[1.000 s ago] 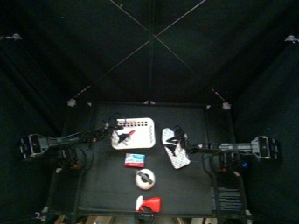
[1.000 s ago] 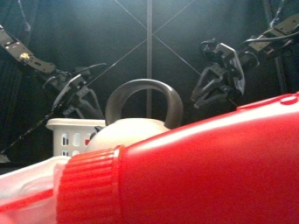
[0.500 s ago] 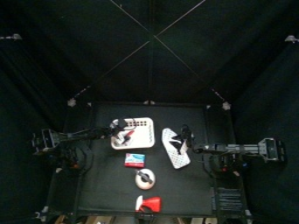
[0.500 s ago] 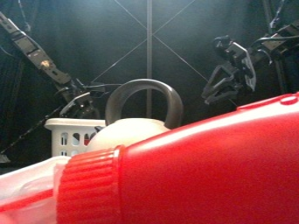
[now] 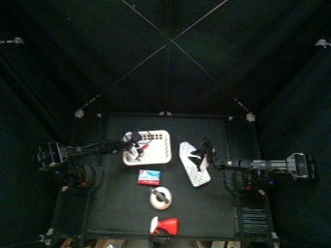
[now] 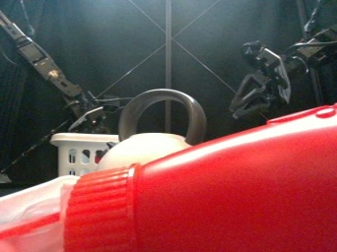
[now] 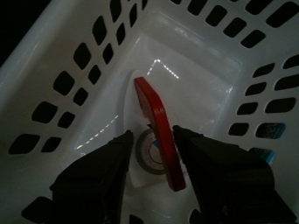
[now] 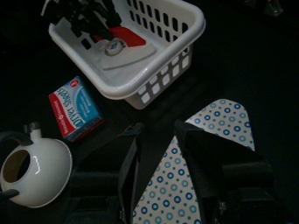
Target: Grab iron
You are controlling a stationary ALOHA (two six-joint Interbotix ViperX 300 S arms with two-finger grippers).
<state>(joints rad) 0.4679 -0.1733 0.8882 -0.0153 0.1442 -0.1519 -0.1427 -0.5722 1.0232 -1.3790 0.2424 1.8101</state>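
The ironing board is a long flat white teardrop with blue dot markings, lying on the table right of the white perforated basket [image 5: 153, 141]. In the right wrist view the ironing board runs between my right gripper's [image 8: 173, 140] open jaws, which hang above it. The right gripper [image 6: 259, 87] shows high above the table in the front view. My left gripper [image 5: 134, 151] reaches down into the basket [image 7: 70, 52]. Its jaws [image 7: 156, 144] stand open on either side of a small red-and-white object [image 7: 156, 122] lying in the basket.
A red-and-blue box [image 5: 150, 177] lies in front of the basket. A white kettle [image 5: 161, 198] with a dark loop handle [image 6: 161, 113] stands nearer the front. A red object [image 5: 165, 227] at the front edge fills the front view's foreground [image 6: 224, 187].
My left gripper has dropped from above the basket down into it. My right gripper has shifted slightly to the right above the ironing board. The ironing board has not moved.
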